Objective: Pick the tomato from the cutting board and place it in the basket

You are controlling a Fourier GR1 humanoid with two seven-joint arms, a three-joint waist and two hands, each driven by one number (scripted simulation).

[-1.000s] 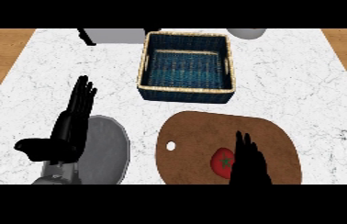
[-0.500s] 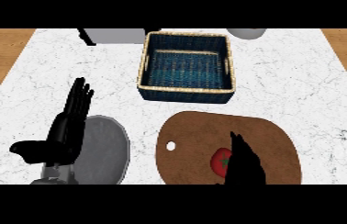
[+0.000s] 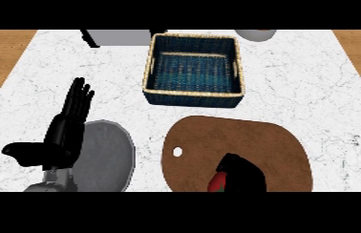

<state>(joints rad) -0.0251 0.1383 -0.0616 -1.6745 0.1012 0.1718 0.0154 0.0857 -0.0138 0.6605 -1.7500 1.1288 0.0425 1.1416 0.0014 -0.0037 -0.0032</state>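
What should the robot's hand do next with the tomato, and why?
Probably curl the right hand round the tomato and lift it. The hand covers most of the tomato, which lies on the cutting board, and the basket waits farther up the counter.

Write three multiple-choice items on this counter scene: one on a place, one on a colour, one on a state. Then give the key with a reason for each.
1. Where is the tomato?
A. In the basket
B. On the cutting board
C. On the grey plate

2. What colour is the inside of the basket?
A. Red
B. White
C. Dark blue

3. How is the left hand?
A. Open, fingers straight, holding nothing
C. Curled round the tomato
B. Inside the basket

Key: 1 B, it shows red on the cutting board beside the right hand; 2 C, the weave is dark blue within a tan rim; 3 A, it rests by the grey plate.
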